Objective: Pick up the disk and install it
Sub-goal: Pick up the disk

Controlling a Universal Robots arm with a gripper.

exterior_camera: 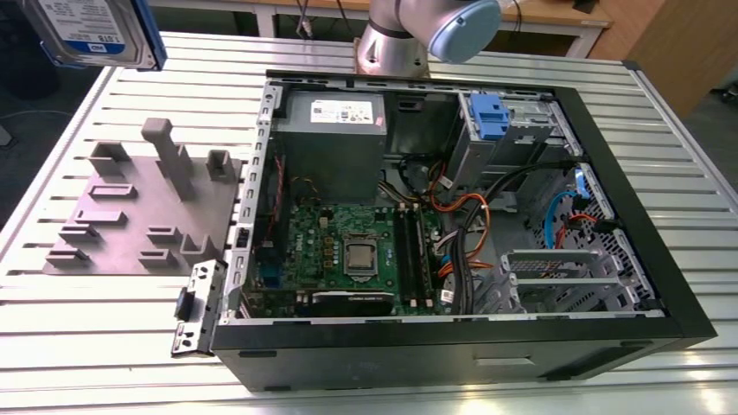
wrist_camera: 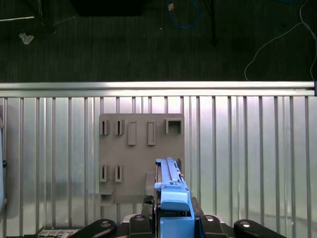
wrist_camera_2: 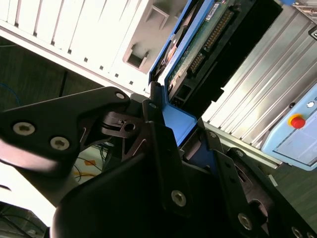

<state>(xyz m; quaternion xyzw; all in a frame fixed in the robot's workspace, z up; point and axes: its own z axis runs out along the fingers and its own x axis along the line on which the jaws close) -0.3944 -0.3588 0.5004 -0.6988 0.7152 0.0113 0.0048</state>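
Note:
The disk (exterior_camera: 92,30) hangs high in the air at the exterior view's upper left, above the table's far corner, its white-and-blue label facing the camera. In the second wrist view my gripper (wrist_camera_2: 181,126) is shut on the disk's blue frame, and the disk's (wrist_camera_2: 208,39) green circuit board and connector side show past the black fingers (wrist_camera_2: 153,134). In the first wrist view the disk (wrist_camera: 171,193) is seen edge-on between the fingers of my gripper (wrist_camera: 173,220), straight above the grey fixture plate (wrist_camera: 141,158).
An open computer case (exterior_camera: 680,285) lies on the slatted metal table (exterior_camera: 92,346), with a drive bay and blue latch (exterior_camera: 490,117) at its far side beside the grey power supply box (exterior_camera: 334,130). The grey fixture plate (exterior_camera: 138,207) has upright posts. The arm's base (exterior_camera: 398,39) stands behind the case.

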